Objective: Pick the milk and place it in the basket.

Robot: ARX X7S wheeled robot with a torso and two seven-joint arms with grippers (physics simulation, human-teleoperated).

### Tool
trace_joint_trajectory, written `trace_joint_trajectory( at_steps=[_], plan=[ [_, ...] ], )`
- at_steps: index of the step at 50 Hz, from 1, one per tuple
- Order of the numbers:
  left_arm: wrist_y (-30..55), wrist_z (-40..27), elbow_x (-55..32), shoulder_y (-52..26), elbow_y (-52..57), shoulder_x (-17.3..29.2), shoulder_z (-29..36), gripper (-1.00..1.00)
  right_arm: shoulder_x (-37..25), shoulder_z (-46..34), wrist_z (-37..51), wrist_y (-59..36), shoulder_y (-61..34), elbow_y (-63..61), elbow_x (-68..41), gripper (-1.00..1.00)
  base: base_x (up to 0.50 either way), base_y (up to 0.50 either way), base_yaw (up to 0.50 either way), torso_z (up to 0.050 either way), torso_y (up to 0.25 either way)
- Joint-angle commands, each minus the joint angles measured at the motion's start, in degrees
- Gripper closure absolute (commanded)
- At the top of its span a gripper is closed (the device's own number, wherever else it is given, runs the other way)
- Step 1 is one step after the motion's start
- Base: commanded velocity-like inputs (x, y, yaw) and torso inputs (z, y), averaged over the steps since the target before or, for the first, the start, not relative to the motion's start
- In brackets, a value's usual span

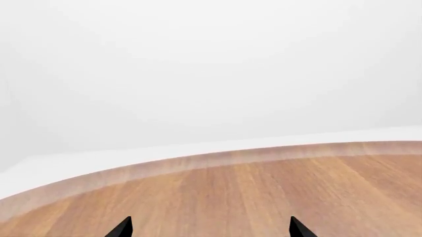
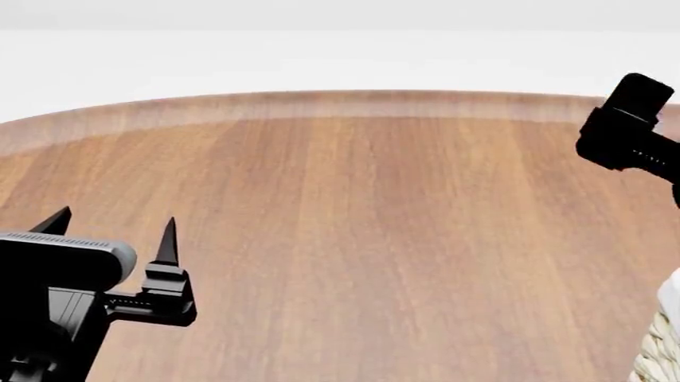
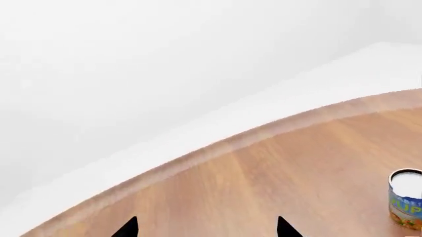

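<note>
Black claws (image 2: 111,235) — pointed, grey-capped

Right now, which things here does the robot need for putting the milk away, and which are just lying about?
For the job:
- basket, only a corner showing
- left gripper and right gripper, both open
- milk: not in view

Lying about:
- can
- table
</note>
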State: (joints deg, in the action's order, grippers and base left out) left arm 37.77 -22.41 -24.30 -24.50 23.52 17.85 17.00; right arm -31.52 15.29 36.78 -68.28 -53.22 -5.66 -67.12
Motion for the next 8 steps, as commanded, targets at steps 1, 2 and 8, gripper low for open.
trace_joint_trajectory(
  at_steps=[1,2,8],
  plan=[
    [0.0,-0.2,-0.2,-0.1,0.0,0.1,0.2,-1.00,5.3,-20.4,-7.8,3.4,-2.0,-3.1,8.5,-1.00,0.00,0.00,0.00,0.000,0.000],
    [-0.1,-0.2,-0.2,-0.1,-0.1,0.1,0.2,-1.00,6.2,-20.7,-8.5,4.0,-1.4,-3.2,8.3,-1.00,0.00,0.00,0.00,0.000,0.000],
    [-0.2,-0.3,-0.2,-0.2,-0.2,0.1,0.2,-1.00,6.3,-26.9,-9.1,7.4,0.9,-7.1,13.9,-1.00,0.00,0.00,0.00,0.000,0.000]
  ],
)
